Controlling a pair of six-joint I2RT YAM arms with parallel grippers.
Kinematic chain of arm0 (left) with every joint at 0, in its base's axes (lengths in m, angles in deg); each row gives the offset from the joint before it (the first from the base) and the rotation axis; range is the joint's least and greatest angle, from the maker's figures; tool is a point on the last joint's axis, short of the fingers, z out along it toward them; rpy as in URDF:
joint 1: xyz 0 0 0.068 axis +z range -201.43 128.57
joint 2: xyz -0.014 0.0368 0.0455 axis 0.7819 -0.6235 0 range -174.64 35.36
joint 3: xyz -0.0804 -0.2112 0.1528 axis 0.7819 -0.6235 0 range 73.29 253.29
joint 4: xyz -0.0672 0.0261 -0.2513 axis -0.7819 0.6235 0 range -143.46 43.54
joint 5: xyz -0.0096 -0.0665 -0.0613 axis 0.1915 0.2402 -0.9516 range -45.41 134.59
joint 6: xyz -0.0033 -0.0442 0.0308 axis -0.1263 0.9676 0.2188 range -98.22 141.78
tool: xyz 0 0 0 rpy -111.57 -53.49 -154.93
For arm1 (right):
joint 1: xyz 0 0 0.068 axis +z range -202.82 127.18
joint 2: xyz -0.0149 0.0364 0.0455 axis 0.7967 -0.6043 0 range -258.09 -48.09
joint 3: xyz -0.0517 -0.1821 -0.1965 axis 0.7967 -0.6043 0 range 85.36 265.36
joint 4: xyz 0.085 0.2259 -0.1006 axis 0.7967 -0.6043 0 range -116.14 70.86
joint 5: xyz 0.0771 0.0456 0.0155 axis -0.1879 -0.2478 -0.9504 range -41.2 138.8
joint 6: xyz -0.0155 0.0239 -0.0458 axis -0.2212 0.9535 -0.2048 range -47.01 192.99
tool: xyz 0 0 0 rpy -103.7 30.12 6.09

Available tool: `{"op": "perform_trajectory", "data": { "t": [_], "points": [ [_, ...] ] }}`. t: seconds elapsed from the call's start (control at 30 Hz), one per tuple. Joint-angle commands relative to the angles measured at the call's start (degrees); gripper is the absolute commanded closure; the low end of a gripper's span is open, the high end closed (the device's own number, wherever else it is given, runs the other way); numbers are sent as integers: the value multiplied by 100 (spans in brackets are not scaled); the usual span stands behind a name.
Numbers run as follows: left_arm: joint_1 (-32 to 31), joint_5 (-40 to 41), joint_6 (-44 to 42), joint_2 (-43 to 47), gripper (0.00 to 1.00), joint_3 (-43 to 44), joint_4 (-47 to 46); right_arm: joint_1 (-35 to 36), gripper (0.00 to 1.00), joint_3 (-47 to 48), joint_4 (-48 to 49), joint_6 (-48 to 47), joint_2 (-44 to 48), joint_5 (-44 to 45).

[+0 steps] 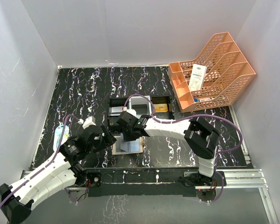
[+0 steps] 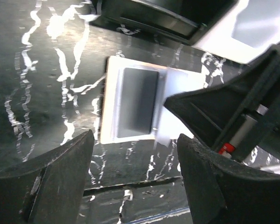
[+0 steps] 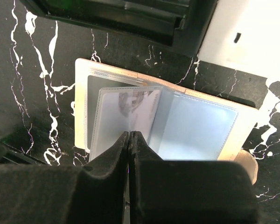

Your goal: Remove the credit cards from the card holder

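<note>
Pulling now could drag the whole tan folding leather-like card holder [image 3: 249,122], lying open at the black tray's [image 1: 111,105] six o'clock, because your right gripper [image 3: 129,136] is clamped shut on its clear plastic sleeve [image 3: 113,122] while your left gripper [image 2: 135,140] hovers open.

Lab test cell, white walls [image 1: 144,28], marbled table [image 1: 84,93]

Plain white walls [image 1: 130,28] enclose a black tabletop [image 1: 84,93] streaked with white veins
</note>
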Motion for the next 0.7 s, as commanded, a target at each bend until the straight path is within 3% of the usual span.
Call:
{"op": "perform_trajectory", "data": {
  "t": [0.0,0.33,0.67],
  "points": [
    [14,-763,-368,-162,29,-242,-1053,-76,100,-156,526,132,273,-197],
    [14,-1349,-342,-1022,38,-540,-2235,-246,100,-576,935,247,465,-549],
    [14,-1493,-451,-1625,47,-472,-2654,-516,100,-1178,1559,441,754,-1108]
  ]
}}
